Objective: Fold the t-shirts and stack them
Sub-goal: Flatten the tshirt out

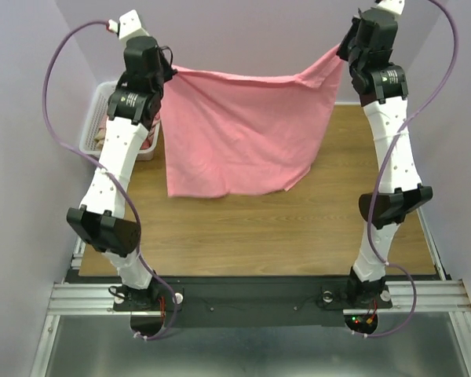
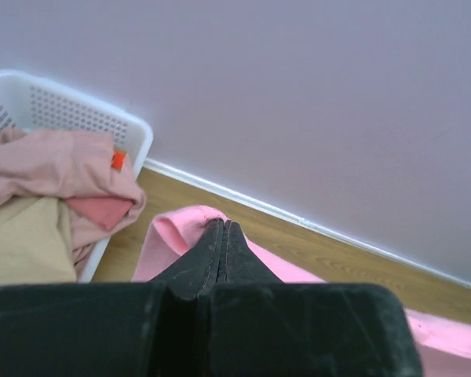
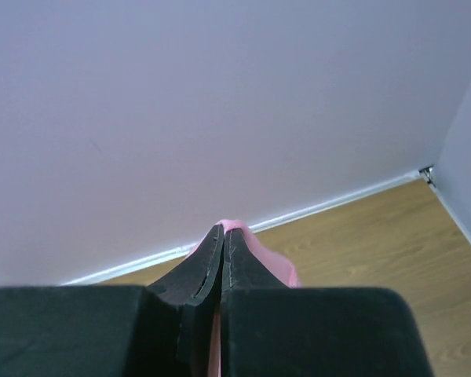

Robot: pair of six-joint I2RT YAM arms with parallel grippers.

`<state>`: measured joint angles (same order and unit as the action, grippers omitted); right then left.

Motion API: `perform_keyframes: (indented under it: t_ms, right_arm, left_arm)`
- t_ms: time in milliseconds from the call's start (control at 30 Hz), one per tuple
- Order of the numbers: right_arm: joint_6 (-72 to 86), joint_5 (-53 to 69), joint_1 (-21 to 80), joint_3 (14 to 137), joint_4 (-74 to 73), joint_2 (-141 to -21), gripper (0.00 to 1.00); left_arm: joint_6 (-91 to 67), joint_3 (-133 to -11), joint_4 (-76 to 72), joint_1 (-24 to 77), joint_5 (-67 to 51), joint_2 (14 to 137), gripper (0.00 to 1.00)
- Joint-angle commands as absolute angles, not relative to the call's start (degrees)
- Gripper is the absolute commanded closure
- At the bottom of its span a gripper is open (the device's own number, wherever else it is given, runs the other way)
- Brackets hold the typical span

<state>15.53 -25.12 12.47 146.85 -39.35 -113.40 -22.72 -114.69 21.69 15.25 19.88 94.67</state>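
Note:
A bright salmon-pink t-shirt (image 1: pixel 239 133) hangs spread between my two raised grippers, its lower edge resting on the wooden table. My left gripper (image 1: pixel 171 71) is shut on the shirt's upper left corner; the left wrist view shows pink cloth (image 2: pixel 169 236) bulging round the closed fingertips of that gripper (image 2: pixel 222 224). At the upper right corner my right gripper (image 1: pixel 344 49) is shut on the cloth, and a pink fold (image 3: pixel 271 263) shows beside the pinched tips of the same gripper (image 3: pixel 223 229). More t-shirts, dusty pink (image 2: pixel 51 165) and tan (image 2: pixel 23 243), lie heaped in the basket.
A white plastic lattice basket (image 1: pixel 94 118) stands at the table's far left, against the wall. The pale wall (image 1: pixel 243 31) runs right behind the hanging shirt. Bare wooden tabletop (image 1: pixel 251 236) lies between the shirt and the arm bases.

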Motion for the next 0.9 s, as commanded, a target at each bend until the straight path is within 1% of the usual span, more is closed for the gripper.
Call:
perform_keyframes:
  t_ms: [0,67,133,200,333,433,600,667,867]
  right_arm:
    - [12.7,-22.7,12.8,145.8,-28.1,-105.9,1.0]
    - [12.7,-22.9,12.8,141.4,-23.9,-101.2,1.0]
    - [12.7,-23.8,12.8,140.2,-22.3,-98.9,0.99]
    - [12.3,-25.0,12.8,139.2,-22.2,-96.2,1.0]
    - [13.2,-23.9,12.8,135.4,-22.2,-90.6,1.0]
    - [13.9,-22.7,12.8,132.9,-22.2,-85.5,1.0]
    - [15.5,-20.4,12.8,124.6,-22.2,-76.6,1.0]
    - [15.6,-20.4,12.8,124.0,-22.2,-73.8,1.0]
    - [14.9,-19.7,12.8,125.2,-22.3,-71.6,1.0]
  left_arm:
    - [-18.9,-126.5,19.9,15.0,14.2,93.2,1.0]
    - [-19.3,-127.2,19.8,15.0,13.2,92.6,1.0]
    - [-19.9,-125.5,19.2,15.0,12.6,91.2,1.0]
    - [-20.8,-123.2,18.5,15.0,12.1,88.0,1.0]
    - [-22.5,-114.5,15.9,15.0,10.1,79.1,1.0]
    - [-23.4,-112.5,16.7,15.0,10.2,74.4,1.0]
    - [-24.3,-110.2,18.4,15.1,8.5,67.6,1.0]
    - [-24.3,-109.8,18.7,15.1,8.7,65.4,1.0]
    - [-25.2,-112.0,20.0,15.1,6.9,64.5,1.0]
